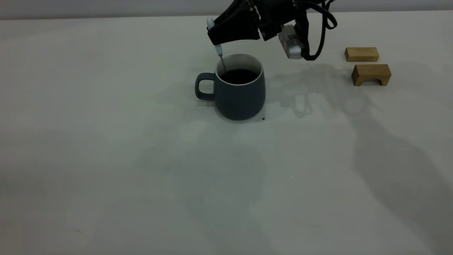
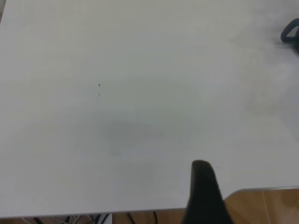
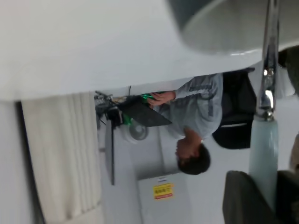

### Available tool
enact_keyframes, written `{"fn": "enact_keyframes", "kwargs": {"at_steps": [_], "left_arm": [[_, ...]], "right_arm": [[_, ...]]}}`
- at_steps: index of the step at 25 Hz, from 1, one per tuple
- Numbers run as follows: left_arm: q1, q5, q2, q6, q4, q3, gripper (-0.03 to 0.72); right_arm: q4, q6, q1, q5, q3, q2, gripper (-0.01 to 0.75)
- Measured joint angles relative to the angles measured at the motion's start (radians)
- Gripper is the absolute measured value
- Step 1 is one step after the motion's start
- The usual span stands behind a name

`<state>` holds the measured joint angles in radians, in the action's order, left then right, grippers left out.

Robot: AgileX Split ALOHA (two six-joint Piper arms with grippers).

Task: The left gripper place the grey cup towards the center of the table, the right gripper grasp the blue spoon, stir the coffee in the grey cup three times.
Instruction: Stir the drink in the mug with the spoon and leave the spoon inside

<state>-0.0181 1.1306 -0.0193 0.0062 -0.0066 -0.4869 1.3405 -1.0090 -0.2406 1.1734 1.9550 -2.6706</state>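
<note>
The grey cup (image 1: 235, 94) stands near the middle of the table (image 1: 106, 159), its handle pointing to the left, with dark coffee (image 1: 239, 75) inside. My right gripper (image 1: 214, 35) hovers just above the cup's left rim, shut on the blue spoon (image 1: 216, 45). The spoon hangs nearly upright and its metal neck dips into the coffee. The right wrist view shows the blue spoon (image 3: 264, 158) clamped in my right gripper (image 3: 266, 200), with the grey cup (image 3: 224, 32) beyond. My left gripper (image 2: 203, 196) sits back by the table's edge, far from the grey cup (image 2: 290, 33).
Two tan wooden blocks (image 1: 361, 54) (image 1: 371, 74) lie at the back right of the table. A tiny dark speck (image 1: 263, 119) sits by the cup's base. Beyond the table, a seated person (image 3: 196, 116) works at a laptop.
</note>
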Motion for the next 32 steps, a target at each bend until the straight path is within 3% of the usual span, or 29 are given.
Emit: {"fn": "enact_keyframes", "kwargs": {"at_steps": [5,9,18,22,27,32], "left_arm": [[0.000,0.000,0.000,0.000,0.000,0.000,0.563],[0.000,0.000,0.000,0.000,0.000,0.000,0.563],[0.000,0.000,0.000,0.000,0.000,0.000,0.563],[0.000,0.000,0.000,0.000,0.000,0.000,0.563],[0.000,0.000,0.000,0.000,0.000,0.000,0.563],[0.000,0.000,0.000,0.000,0.000,0.000,0.563]], "right_arm": [[-0.019,0.161,0.007,-0.001,0.000,0.000,0.145],[-0.098,0.185,0.029,-0.002,0.000,0.000,0.145],[-0.158,-0.123,0.035,0.005,0.001,0.002,0.145],[-0.097,-0.162,0.020,0.004,0.000,0.000,0.145],[0.011,-0.037,0.010,0.003,0.000,0.000,0.145],[-0.002,0.096,0.011,-0.002,0.000,0.000,0.145]]}}
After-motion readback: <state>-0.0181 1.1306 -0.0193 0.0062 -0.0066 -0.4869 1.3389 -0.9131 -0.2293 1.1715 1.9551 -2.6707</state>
